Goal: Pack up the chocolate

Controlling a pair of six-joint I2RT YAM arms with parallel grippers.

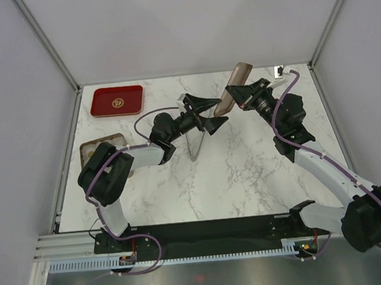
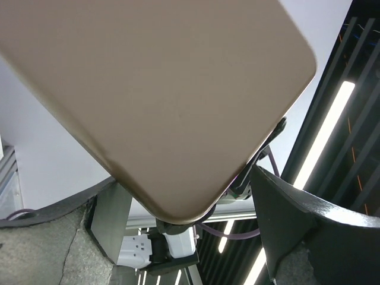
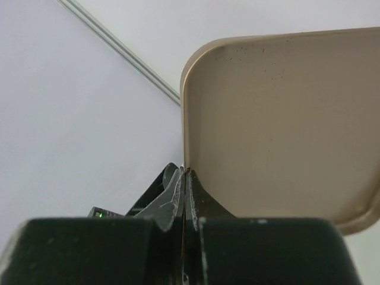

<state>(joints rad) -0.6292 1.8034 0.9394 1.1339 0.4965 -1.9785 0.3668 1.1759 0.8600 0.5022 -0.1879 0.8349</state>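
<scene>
The right gripper (image 1: pixel 239 98) was clamped on one edge of the flat tan box lid (image 1: pixel 234 84), holding it tilted above the marble table (image 1: pixel 247 177). In its own wrist view the two fingers (image 3: pixel 191 199) were pressed together on the lid's rim. The left gripper (image 1: pixel 208 116) faced it with jaws spread wide. The lid's lower end sat just off its fingertips, and whether they touched could not be told. The chocolate (image 1: pixel 90 151) lay well behind the left gripper, beside that arm's elbow. It showed only as a pale speck or two in a brown-rimmed box (image 1: pixel 103 138), partly hidden by the arm. A red tray (image 1: pixel 117 100) sat far to the left gripper's left.
</scene>
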